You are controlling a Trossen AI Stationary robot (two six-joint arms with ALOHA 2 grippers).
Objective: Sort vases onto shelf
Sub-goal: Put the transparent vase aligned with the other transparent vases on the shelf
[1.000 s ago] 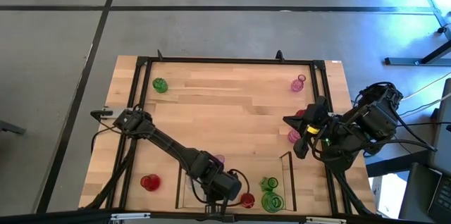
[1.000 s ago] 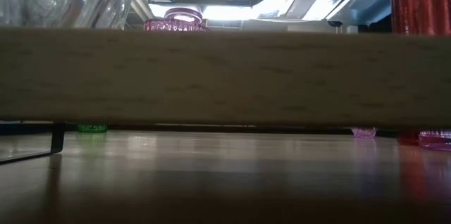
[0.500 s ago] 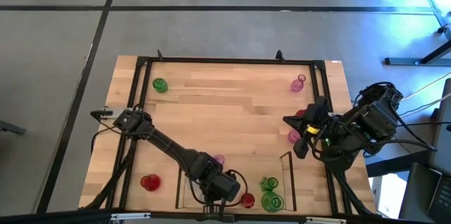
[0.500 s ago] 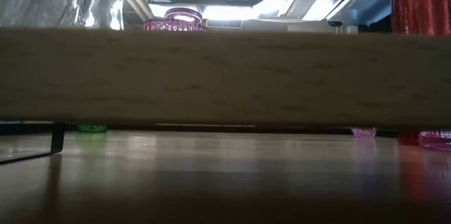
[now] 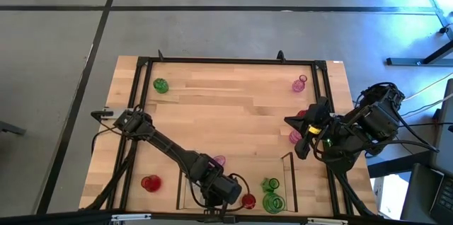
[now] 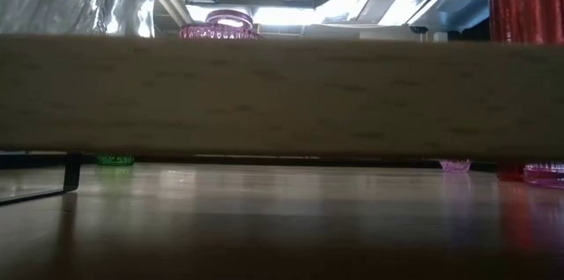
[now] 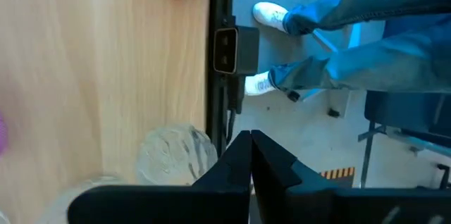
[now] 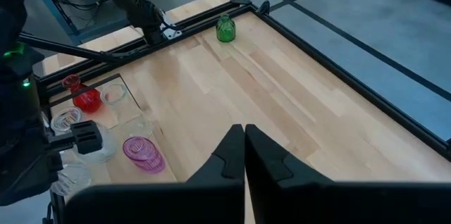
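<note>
The wooden counter (image 5: 233, 112) sits on a grey floor, with the shelf (image 5: 287, 172) at its near edge, and my left hand (image 7: 251, 155) hovers over that shelf with fingers pressed together, holding nothing, beside a clear vase (image 7: 176, 155). I judge I'm between placements: next I fetch a loose vase, perhaps the red vase (image 5: 150, 182) left of the shelf. My right hand (image 8: 244, 150), also pressed together, waits right of the shelf; a person's legs (image 7: 338, 48) stand beyond the shelf's edge.

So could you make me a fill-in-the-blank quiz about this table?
1. The lone vase at the table's far left corner is ____.
2. Both tools, left and right, are ____.
3. The two vases in the shelf's right end are ____.

Answers: green; shut; green
</note>
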